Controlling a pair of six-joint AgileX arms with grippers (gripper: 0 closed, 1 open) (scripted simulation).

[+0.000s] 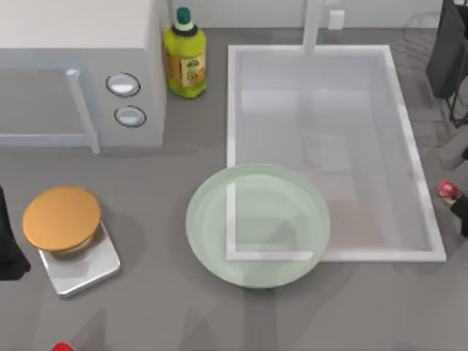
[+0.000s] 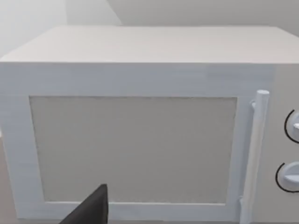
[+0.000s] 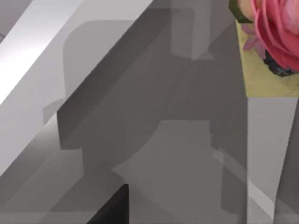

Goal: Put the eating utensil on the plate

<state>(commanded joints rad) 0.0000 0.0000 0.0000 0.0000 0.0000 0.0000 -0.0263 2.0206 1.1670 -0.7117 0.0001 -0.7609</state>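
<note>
- Top view first: the large round pale green glass plate (image 1: 208,241) sits mid-table, overlapping the near corner of the white rectangular sink (image 1: 409,157), with nothing on it.
- At the table's right edge there's a red-pink knob (image 1: 447,190). I take it for a pink flower, not the eating utensil.
- The right gripper (image 1: 462,210) hangs just beside that knob; whether it's spread or pinching, I cannot tell.
- The left arm (image 1: 9,252) is parked at the left edge, facing the white microwave (image 2: 140,140).
- My call: the pickup is in hand, with nothing delivered yet.
- Next comes a secure hold, then a carry leftward over the sink corner to the plate.
</note>
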